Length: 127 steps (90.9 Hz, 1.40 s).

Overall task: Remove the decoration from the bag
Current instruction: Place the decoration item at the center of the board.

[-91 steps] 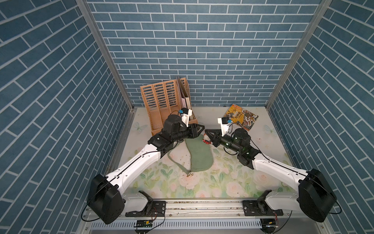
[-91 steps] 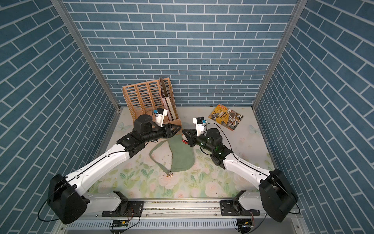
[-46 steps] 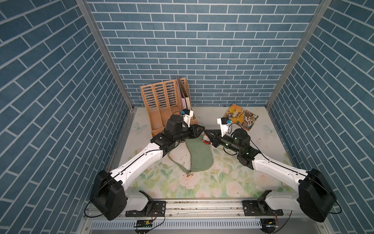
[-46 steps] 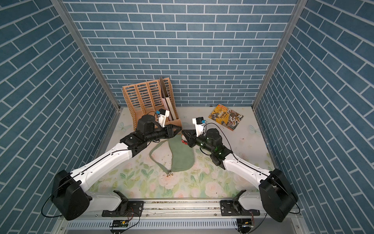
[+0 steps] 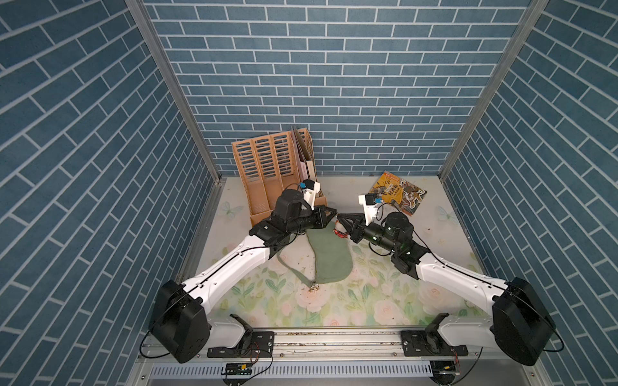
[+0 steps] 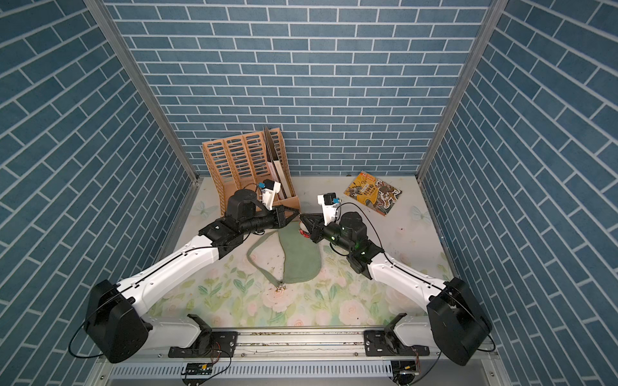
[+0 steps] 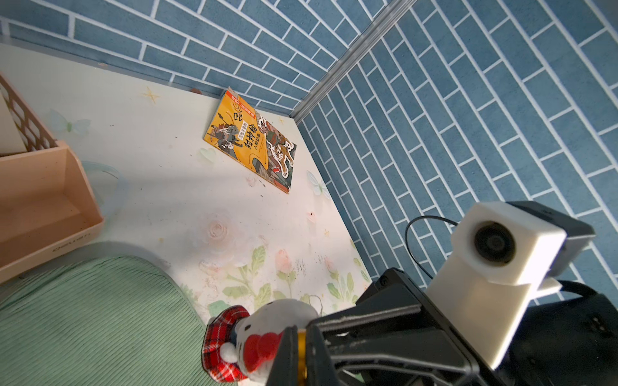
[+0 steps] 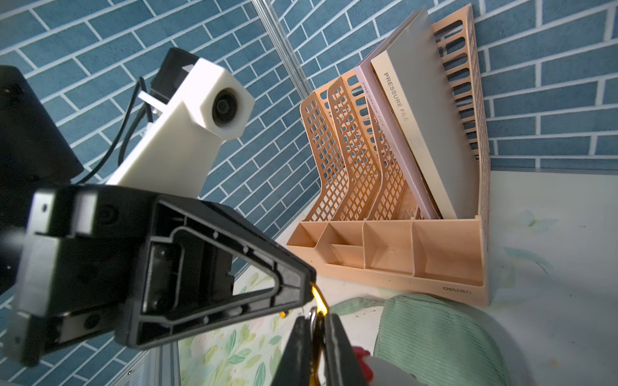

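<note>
Bag (image 5: 331,259) lies flat mid-desk (image 5: 374,300), its strap looped out on the left arm's side. Decoration (image 7: 254,334) hangs in the air above the bag's far end, gold clasp (image 8: 319,300) raised. Right gripper (image 8: 316,322): jaws pinching the clasp. Left gripper (image 8: 310,284): jaws pressed together, tips meeting the clasp's upper end, cannot tell whether they grip it. Rack (image 8: 384,264) and booklet (image 7: 250,147) sit well apart near the back wall.

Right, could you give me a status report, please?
Right gripper shut on gold clasp of plush cat charm. Left gripper shut, tip at clasp. Charm hanging above green bag. Nothing blocking.
</note>
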### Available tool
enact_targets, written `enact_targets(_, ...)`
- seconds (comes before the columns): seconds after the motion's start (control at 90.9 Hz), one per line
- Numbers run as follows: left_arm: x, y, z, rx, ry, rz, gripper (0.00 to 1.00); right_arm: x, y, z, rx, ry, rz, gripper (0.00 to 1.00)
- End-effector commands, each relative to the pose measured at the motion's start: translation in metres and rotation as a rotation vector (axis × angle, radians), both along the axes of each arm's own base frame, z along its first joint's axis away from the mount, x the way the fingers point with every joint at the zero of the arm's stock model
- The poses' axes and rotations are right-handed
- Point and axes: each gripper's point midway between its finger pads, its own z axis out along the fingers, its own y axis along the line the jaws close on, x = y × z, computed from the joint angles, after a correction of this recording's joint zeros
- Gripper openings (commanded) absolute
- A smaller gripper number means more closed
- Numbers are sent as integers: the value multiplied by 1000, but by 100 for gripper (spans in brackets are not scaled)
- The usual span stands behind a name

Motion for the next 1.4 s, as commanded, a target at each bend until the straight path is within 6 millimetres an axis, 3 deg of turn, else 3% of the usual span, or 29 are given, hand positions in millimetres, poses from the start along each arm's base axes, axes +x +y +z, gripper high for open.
enact_targets(0.0,-2,-9,14,5,-65,-57,3,-6,4,15,10,-51,31,16)
enact_targets(0.418,-8,-11,15,64,-135,-128,0,-15,2,20,30,-2,65,24)
enact_targets(0.737,-14,-14,17,77,-202,-191,0,-16,-10,35,123,89,93,43)
enact_targets(1.1,-20,-12,22,89,-266,-245,0,-19,-12,48,207,138,126,45)
enact_targets(1.386,-26,-4,10,113,-332,-367,0,-7,-30,48,286,182,86,48)
